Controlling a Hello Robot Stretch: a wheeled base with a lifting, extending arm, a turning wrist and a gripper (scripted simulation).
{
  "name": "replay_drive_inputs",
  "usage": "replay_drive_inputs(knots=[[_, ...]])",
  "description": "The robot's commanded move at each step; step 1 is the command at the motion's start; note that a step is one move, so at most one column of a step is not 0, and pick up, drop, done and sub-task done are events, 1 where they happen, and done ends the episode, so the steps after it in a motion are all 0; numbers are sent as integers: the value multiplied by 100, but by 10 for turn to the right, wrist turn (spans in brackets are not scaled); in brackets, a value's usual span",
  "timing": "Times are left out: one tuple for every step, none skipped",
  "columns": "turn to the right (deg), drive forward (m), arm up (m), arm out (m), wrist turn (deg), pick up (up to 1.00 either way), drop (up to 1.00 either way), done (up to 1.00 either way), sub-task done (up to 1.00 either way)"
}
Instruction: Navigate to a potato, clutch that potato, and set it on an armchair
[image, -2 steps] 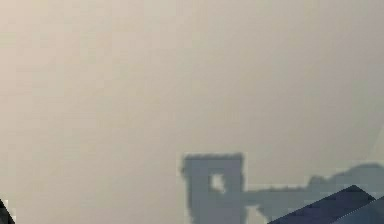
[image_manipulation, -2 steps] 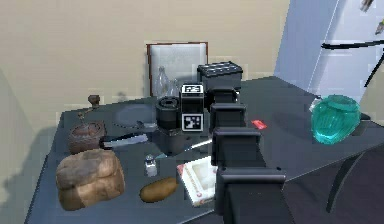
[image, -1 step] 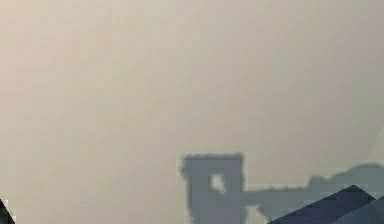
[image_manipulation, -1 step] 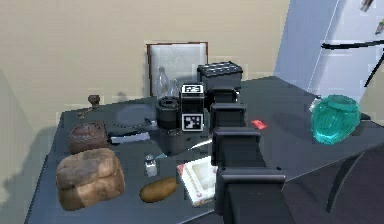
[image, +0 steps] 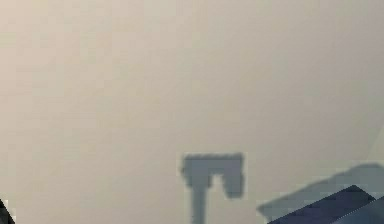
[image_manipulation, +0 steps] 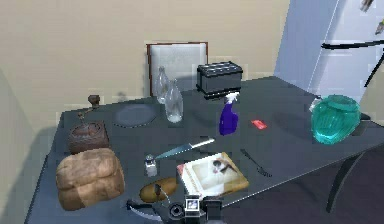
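Dark grey table (image_manipulation: 300, 150) against a cream wall, crowded with kitchen things. At the arm side view's bottom edge, the gripper (image_manipulation: 150, 206), with a brownish oval, likely the potato (image_manipulation: 160, 190), lying on the tabletop right at its far end, long axis across the picture. Impossible to tell whether holding anything. Just beyond, a small shaker (image_manipulation: 150, 164); left, a bread loaf (image_manipulation: 90, 180); right, a book (image_manipulation: 212, 176). Farther out, a blue spray bottle (image_manipulation: 229, 115) and a toaster (image_manipulation: 220, 76).
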Motion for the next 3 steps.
replay_drive_inputs(knots=[[0,0,0,0,0,100,0,0,0],[0,0,10,0,0,0,0,0,0],[0,0,18,0,0,0,0,0,0]])
